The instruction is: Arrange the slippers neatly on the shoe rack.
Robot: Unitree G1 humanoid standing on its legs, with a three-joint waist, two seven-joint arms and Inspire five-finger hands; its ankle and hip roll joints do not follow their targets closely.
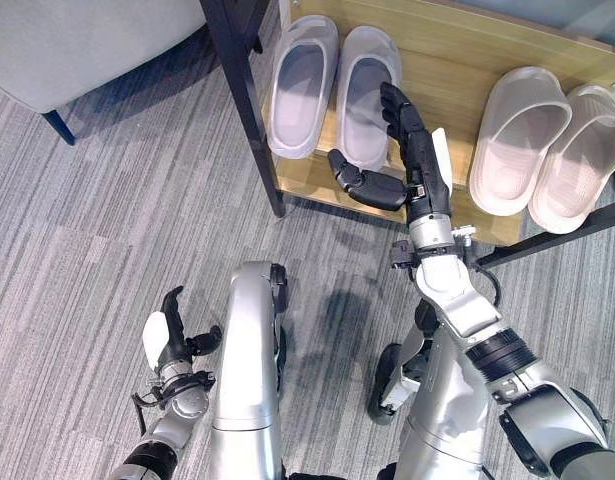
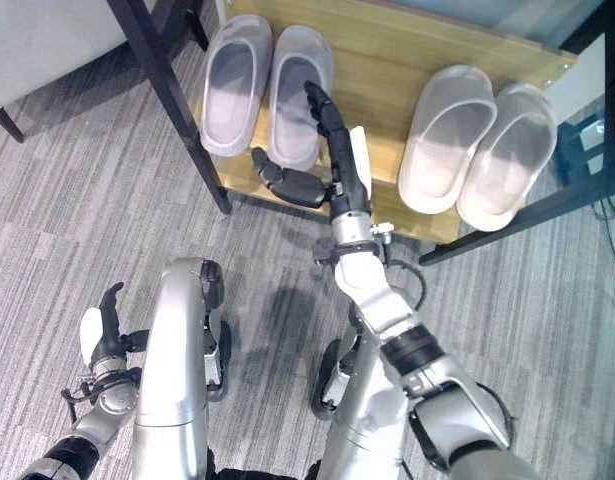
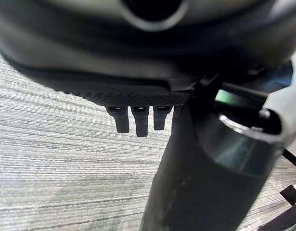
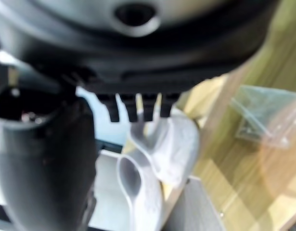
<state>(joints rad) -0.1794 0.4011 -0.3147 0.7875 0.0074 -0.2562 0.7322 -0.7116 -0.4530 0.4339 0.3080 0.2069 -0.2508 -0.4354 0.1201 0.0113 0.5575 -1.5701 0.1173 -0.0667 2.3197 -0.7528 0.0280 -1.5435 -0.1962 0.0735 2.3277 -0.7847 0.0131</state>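
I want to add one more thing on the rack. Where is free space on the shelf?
Bare wood lies between the grey slippers and the beige slippers, beyond the right hand. The shelf behind both pairs is also free.

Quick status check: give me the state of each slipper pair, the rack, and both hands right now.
grey slippers: paired side by side on the rack, right one touched by fingers
beige slippers: paired side by side on the rack
shoe rack: holds both pairs
right hand: open, fingers extended
left hand: open, idle over carpet
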